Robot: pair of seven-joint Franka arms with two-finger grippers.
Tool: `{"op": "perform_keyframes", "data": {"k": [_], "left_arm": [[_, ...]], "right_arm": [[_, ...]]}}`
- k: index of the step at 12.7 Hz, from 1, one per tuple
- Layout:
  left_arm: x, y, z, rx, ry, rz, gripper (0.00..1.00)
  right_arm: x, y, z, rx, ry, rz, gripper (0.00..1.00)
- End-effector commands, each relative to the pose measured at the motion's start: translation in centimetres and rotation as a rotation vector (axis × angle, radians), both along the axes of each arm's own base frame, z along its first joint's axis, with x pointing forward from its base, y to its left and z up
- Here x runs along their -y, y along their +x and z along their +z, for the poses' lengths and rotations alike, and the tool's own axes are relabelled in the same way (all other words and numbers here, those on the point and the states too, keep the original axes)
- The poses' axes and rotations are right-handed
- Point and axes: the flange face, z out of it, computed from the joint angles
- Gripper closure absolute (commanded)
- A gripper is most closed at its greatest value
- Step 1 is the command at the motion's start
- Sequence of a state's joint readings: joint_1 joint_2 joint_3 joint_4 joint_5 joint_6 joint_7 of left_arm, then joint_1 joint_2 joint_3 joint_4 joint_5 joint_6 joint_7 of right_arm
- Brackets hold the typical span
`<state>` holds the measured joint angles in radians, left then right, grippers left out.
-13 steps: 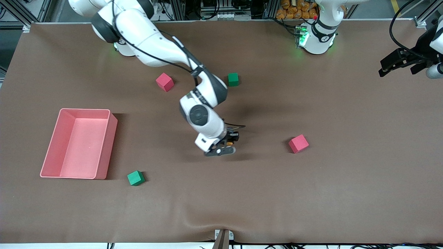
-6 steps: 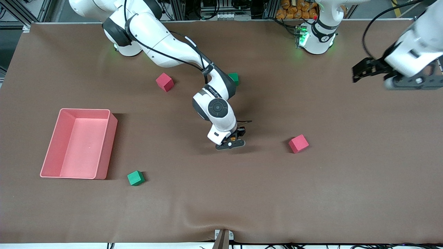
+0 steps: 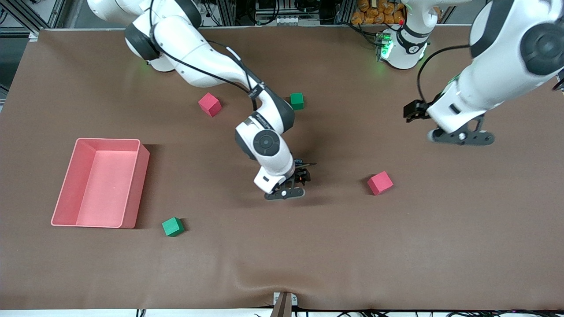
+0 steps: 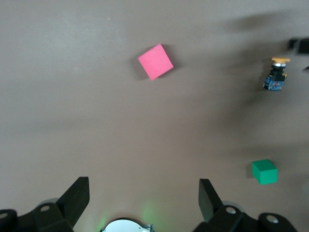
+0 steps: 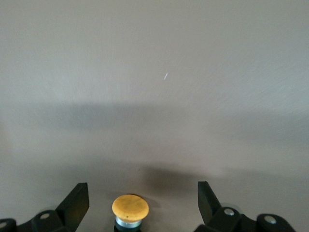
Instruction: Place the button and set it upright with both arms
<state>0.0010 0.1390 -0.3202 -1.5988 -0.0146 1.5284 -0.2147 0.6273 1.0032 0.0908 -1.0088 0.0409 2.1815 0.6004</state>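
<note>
The button (image 3: 301,178) sits on the brown table near the middle. Its round orange cap (image 5: 130,207) faces the right wrist camera, above a silver collar. My right gripper (image 3: 302,175) is a little above the table, open, with the button between its fingers (image 5: 77,198) and untouched by them. The button also shows in the left wrist view (image 4: 276,75) with its orange cap, black body and blue base. My left gripper (image 3: 413,111) is open and empty in the air over bare table toward the left arm's end, apart from the button. Its fingers (image 4: 77,193) show wide apart.
A red cube (image 3: 380,182) lies beside the button toward the left arm's end; it shows in the left wrist view (image 4: 155,61). A green cube (image 3: 297,101) and another red cube (image 3: 209,104) lie farther back. A green cube (image 3: 172,226) and a pink bin (image 3: 142,152) lie toward the right arm's end.
My left arm has swung in from its end of the table toward the middle. My right gripper shifted a little around the button and has opened wider at it.
</note>
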Motion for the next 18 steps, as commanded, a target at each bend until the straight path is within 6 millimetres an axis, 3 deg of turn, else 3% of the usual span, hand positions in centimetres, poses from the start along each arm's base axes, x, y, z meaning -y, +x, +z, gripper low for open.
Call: {"op": "perform_keyframes", "data": {"k": [1,2,5,8,10,14,15,17,18], "left_arm": [[1.9,0.9,-2.8,-0.048,-0.002,-0.024,0.0],[3.0,1.0,-4.2,-0.069,0.0,-0.044,0.0],[4.8,2.4,-6.9,-0.111,-0.012,-0.024,0.0],[8.5,2.5,-9.4,-0.143,-0.011,-0.031,0.0],[10.4,3.0,-10.8,-0.144,-0.019,-0.028,0.0],[13.4,4.1,-15.2,-0.128,-0.052,-0.039,0.0],[14.7,4.1,-16.4,-0.135,-0.057,-0.053,0.0],[17.3,3.6,-18.8,-0.163,-0.05,-0.061,0.0],[18.7,3.4,-19.8,-0.161,-0.052,-0.038,0.0]], "right_arm": [[5.9,3.6,7.7,-0.033,0.023,-0.084,0.0],[9.0,5.3,8.1,-0.05,0.013,-0.114,0.0],[17.8,8.5,12.8,-0.081,-0.004,-0.147,0.0],[29.7,9.7,19.4,-0.15,-0.031,-0.192,0.0],[36.6,8.5,25.6,-0.168,-0.042,-0.216,0.0],[43.4,3.3,36.5,-0.131,-0.114,-0.301,0.0],[44.9,1.8,38.6,-0.123,-0.127,-0.331,0.0],[47.4,0.0,40.6,-0.09,-0.151,-0.382,0.0],[49.0,-1.5,40.5,-0.106,-0.17,-0.416,0.0]]}}
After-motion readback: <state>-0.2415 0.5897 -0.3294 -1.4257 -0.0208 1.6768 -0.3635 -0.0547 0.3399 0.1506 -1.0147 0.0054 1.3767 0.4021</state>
